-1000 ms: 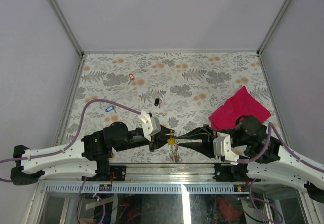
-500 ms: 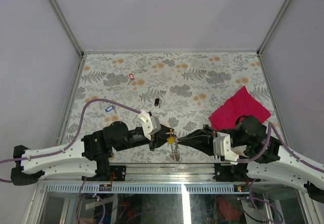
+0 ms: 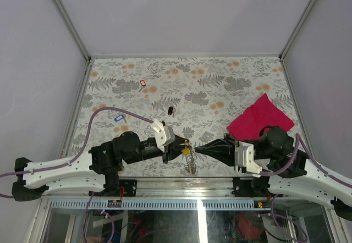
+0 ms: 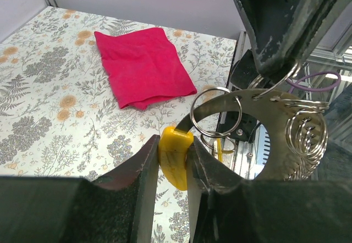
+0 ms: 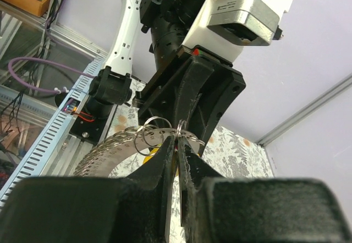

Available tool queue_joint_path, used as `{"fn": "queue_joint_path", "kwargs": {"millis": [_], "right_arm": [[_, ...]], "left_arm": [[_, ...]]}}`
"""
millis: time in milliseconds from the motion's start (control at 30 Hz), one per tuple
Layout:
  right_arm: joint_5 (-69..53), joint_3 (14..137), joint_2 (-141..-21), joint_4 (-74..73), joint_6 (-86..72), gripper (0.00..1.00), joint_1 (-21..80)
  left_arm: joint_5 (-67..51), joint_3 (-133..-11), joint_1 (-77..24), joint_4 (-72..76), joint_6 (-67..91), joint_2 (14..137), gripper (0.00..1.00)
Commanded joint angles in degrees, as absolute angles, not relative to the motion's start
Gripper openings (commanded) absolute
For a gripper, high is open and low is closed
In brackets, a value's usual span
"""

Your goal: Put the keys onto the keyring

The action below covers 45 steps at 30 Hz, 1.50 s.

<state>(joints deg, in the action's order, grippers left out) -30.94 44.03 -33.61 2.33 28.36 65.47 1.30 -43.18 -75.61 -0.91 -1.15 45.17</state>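
Note:
The keyring (image 4: pixel 264 97) is a curved silvery strip carrying several split rings, with a yellow piece (image 4: pixel 175 158) at one end. My left gripper (image 4: pixel 173 143) is shut on that yellow piece and holds the keyring above the table's near edge (image 3: pixel 186 151). My right gripper (image 5: pixel 177 139) faces it from the right and is shut on one thin split ring (image 5: pixel 178 126) of the keyring. In the top view the two grippers meet tip to tip, left (image 3: pixel 177 151) and right (image 3: pixel 198 150). On the table lie a red key (image 3: pixel 143 82), a black key (image 3: pixel 170 110) and a blue key (image 3: pixel 118 118).
A magenta cloth (image 3: pixel 259 116) lies at the right of the flower-patterned table. A purple cable (image 3: pixel 110 111) arcs over the left arm. Metal rails border the table on all sides, with grey walls behind.
My right gripper has closed onto a split ring of the keyring, and its wrist has shifted slightly right. The left gripper and the keys on the table have not moved.

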Motion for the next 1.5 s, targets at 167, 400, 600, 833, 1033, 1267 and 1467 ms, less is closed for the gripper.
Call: {"fn": "queue_joint_path", "kwargs": {"millis": [167,400,600,833,1033,1267,1467], "right_arm": [[-27.1,44.6,-32.9,6.0,26.6,0.12,65.8],[-28.1,44.4,-33.6,6.4,26.0,0.17,65.7],[-28.8,44.3,-34.1,6.4,25.7,0.18,65.7],[-29.2,44.7,-34.4,5.1,25.3,0.08,65.7],[-26.5,46.2,-34.2,5.0,21.3,0.00,65.8],[-23.2,48.6,-33.4,1.8,14.3,0.00,65.8],[-23.1,47.5,-31.5,1.2,11.4,0.00,65.7]], "left_arm": [[0.6,-45.5,-75.6,2.3,-1.6,45.1,0.00],[0.6,-45.5,-75.5,2.0,-1.6,44.9,0.00],[0.7,-45.5,-75.6,1.9,-1.5,44.9,0.00],[0.9,-45.4,-75.5,1.9,-1.5,44.4,0.00],[0.9,-45.2,-75.5,1.8,-1.6,44.1,0.00],[0.0,-45.1,-75.6,1.9,-1.4,43.8,0.22],[-0.6,-45.3,-75.6,1.7,-1.4,43.9,0.33]]}}
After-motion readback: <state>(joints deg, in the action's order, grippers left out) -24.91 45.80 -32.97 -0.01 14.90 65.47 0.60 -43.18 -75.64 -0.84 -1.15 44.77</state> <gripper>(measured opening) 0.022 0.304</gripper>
